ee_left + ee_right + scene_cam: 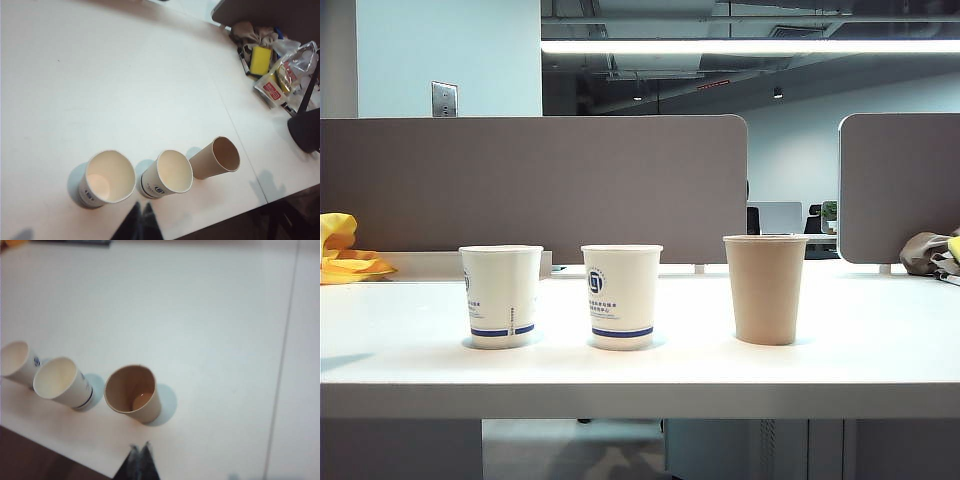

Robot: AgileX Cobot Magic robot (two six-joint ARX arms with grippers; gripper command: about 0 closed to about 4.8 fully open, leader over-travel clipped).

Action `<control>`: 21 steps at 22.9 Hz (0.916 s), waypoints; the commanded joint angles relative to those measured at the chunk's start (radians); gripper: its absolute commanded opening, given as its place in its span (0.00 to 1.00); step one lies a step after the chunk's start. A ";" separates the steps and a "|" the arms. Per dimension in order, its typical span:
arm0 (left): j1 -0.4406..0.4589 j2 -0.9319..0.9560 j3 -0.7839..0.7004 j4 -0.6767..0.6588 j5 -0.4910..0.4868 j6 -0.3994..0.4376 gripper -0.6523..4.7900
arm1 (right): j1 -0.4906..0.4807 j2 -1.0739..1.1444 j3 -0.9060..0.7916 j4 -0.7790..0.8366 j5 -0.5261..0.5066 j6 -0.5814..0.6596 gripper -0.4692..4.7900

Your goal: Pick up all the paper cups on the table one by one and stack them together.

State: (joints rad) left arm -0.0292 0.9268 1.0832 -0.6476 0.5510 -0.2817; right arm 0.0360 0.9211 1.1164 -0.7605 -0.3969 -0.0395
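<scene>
Cups in a row near the front edge of the table [880, 340], upright and apart, none stacked yet: left white cup [501, 296], middle white cup [622, 296], brown cup [765, 288] at right. Spaced probably for separate picking. Left gripper [141, 212] and right gripper [140, 451] raised, away from the cups; both pressed together, holding nothing.

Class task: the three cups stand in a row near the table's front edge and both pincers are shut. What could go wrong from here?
1. The left pincer and right pincer are shut; unless opened first, they may knock a cup over.
2. The left white cup, middle white cup and brown cup stand near the table's front edge, so a nudge might send one off.
</scene>
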 commanded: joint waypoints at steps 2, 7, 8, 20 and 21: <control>-0.044 0.128 0.011 0.029 0.006 0.050 0.11 | 0.087 0.172 0.063 -0.016 -0.005 -0.007 0.10; -0.075 0.295 0.011 0.035 -0.027 0.067 0.18 | 0.124 0.321 0.063 0.064 0.007 -0.013 0.22; -0.079 0.309 0.011 0.035 -0.035 0.066 0.18 | 0.124 0.335 0.063 0.073 -0.005 -0.013 0.22; -0.090 0.481 0.011 0.069 -0.047 0.065 0.18 | 0.160 0.504 0.063 0.141 -0.002 0.085 0.26; -0.090 0.499 0.011 0.070 -0.050 0.069 0.18 | 0.162 0.523 0.063 0.140 -0.002 0.085 0.33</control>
State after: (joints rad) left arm -0.1196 1.4151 1.0904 -0.5896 0.5068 -0.2211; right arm 0.1959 1.4349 1.1759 -0.6323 -0.3908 0.0399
